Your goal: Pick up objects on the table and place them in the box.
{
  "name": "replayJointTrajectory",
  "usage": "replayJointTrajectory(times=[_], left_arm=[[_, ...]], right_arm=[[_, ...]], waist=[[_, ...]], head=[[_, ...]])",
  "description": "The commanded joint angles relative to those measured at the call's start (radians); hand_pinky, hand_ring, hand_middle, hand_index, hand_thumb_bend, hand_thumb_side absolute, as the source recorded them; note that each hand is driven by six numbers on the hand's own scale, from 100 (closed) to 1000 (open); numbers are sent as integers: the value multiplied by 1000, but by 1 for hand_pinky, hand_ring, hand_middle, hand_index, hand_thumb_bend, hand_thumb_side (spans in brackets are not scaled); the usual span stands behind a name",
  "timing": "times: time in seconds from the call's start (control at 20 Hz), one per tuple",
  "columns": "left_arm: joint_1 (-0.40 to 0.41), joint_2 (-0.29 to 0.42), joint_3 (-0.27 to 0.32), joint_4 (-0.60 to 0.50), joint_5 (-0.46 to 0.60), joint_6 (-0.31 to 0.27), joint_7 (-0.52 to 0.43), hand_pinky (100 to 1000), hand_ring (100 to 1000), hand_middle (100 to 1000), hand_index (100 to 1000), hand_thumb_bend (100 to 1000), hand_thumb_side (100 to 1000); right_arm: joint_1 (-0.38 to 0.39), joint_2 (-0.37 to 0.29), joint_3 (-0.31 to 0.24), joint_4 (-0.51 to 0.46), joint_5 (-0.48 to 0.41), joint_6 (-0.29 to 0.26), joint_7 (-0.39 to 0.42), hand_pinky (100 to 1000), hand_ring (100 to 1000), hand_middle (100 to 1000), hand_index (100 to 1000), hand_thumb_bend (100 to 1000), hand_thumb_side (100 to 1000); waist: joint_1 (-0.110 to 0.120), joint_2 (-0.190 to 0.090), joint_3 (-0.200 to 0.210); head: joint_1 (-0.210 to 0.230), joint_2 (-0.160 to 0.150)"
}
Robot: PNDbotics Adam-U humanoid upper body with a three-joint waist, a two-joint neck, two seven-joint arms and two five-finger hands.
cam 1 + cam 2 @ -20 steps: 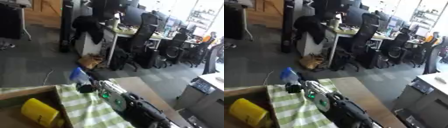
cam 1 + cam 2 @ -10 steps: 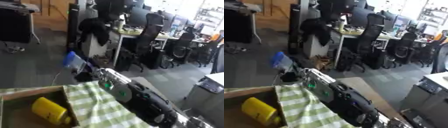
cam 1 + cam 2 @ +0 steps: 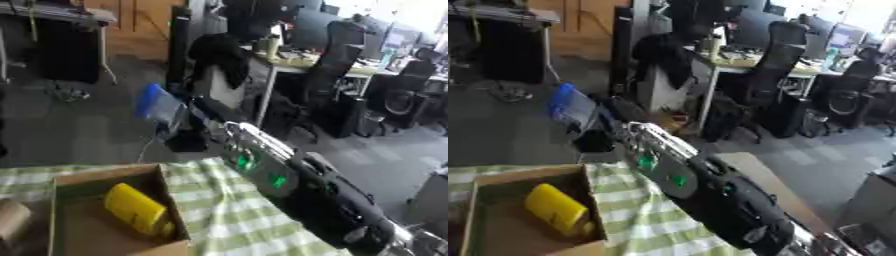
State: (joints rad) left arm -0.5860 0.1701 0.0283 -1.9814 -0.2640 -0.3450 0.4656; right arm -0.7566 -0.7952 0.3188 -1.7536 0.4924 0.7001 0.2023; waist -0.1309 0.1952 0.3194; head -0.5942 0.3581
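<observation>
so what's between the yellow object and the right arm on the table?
The box's cardboard wall, then bare green-checked cloth up to the right arm; left eye view.

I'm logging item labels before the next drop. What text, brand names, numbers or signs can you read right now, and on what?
None can be read.
Yellow object in the cardboard box: no print shows.
Blue object held up by the right hand: no lettering can be made out; blurred.
Right arm: green lights only, no words legible.
Office monitors far behind: too blurred to read.
</observation>
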Motion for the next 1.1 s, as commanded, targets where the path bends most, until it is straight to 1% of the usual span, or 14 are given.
replayJointTrajectory(times=[0.05, 0.1, 0.3, 0.55, 0.75, 0.95, 1.1], left_arm=[[-14, 5, -7, -19, -11, -6, 2, 919, 951, 910, 962, 100, 1000], [-15, 4, -8, -19, -12, -7, 2, 919, 951, 910, 962, 100, 1000], [-26, -3, -15, -19, -15, -13, -2, 919, 951, 910, 961, 100, 1000], [-38, -7, -19, -19, -17, -18, -7, 920, 950, 912, 959, 100, 1000], [-50, -9, -26, -19, -17, -21, -12, 920, 950, 912, 959, 100, 1000], [-65, -10, -37, -19, -22, -33, -23, 920, 950, 912, 960, 100, 1000], [-69, -10, -39, -19, -24, -39, -24, 921, 950, 912, 959, 100, 1000]], right_arm=[[-18, -13, -1, -30, -2, -5, 5, 409, 396, 156, 413, 100, 601], [-18, -11, 0, -31, -2, -6, 5, 408, 395, 156, 413, 100, 606], [-15, 2, 10, -18, 4, -17, 0, 406, 395, 156, 413, 100, 619], [-16, 19, 20, 22, -3, -49, -31, 400, 390, 154, 412, 100, 648], [-12, 24, 24, 63, -12, -94, -61, 394, 388, 153, 412, 100, 662], [-1, 17, 16, 104, -17, -154, -101, 395, 389, 155, 413, 100, 648], [5, 12, 12, 124, -9, -196, -123, 396, 389, 155, 414, 100, 648]], waist=[[5, -10, 7], [4, -8, 9], [-3, 15, 33], [-12, 54, 64], [-23, 77, 91], [-38, 96, 123], [-42, 104, 129]], head=[[5, 5], [4, 5], [-17, -11], [-49, -44], [-73, -65], [-105, -89], [-117, -99]])
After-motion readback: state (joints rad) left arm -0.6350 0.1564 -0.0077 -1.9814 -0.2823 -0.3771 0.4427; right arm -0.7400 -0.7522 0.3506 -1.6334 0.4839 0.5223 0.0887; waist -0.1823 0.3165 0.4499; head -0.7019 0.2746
